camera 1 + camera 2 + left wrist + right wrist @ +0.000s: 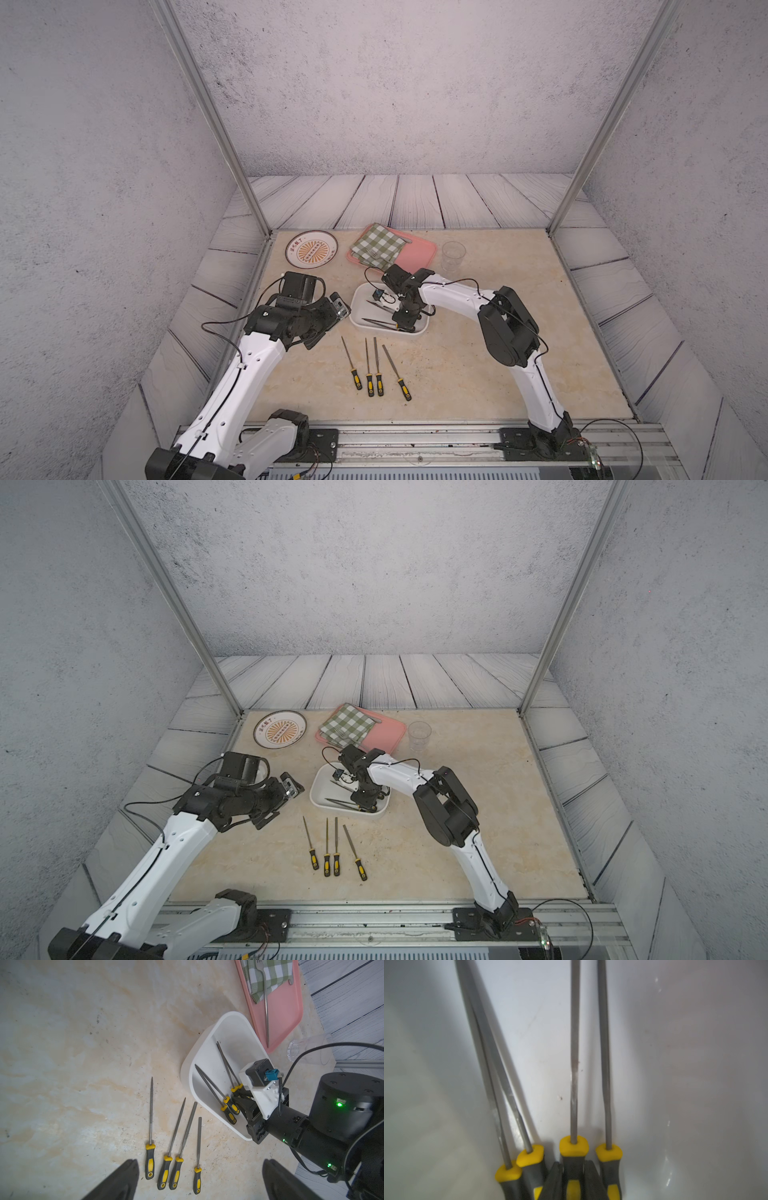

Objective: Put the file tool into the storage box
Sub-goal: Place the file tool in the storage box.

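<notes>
We see our right gripper clenched on the file tool, inside the white storage box mid-table, three files alongside, our left gripper released, four files nearer.

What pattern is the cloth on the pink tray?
Green-and-white check; the cloth shows best in the left wrist view.

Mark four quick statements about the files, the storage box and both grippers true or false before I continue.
1. Four files lie on the table outside the storage box. True.
2. The storage box is empty. False: four other files lie in it.
3. The right gripper is shut on a file handle inside the box. True.
4. The left gripper holds a file. False: its fingers stand open and empty.
</notes>
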`<control>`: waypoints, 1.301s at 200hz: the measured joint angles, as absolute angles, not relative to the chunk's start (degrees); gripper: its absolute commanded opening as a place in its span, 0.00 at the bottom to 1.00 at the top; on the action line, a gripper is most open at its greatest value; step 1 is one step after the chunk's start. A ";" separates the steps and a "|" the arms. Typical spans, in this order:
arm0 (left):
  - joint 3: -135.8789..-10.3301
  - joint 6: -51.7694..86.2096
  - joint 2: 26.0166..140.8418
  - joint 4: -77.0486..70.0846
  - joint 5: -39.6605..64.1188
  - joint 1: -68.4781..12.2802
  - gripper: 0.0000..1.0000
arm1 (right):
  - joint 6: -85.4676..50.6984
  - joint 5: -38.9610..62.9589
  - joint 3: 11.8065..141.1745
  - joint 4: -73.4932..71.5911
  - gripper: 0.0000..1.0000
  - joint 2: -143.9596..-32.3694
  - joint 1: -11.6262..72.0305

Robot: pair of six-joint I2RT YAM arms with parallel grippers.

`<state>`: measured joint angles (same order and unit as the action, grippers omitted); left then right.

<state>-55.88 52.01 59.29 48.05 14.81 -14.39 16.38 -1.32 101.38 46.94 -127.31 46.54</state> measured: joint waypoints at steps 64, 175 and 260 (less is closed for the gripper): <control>-55.35 51.99 59.33 47.35 15.05 -14.39 0.98 | 18.72 -3.70 101.27 46.74 0.15 -122.85 46.59; -55.33 51.86 61.21 46.85 16.01 -14.39 0.98 | 19.07 -2.96 96.66 46.39 0.29 -122.78 47.72; -55.33 51.86 61.60 46.57 16.23 -14.39 0.98 | 16.14 -3.53 97.51 46.44 0.52 -122.76 48.69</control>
<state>-55.33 51.86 61.60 46.57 16.23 -14.39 16.14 -3.53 97.51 46.44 -122.76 48.69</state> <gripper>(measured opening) 0.983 0.515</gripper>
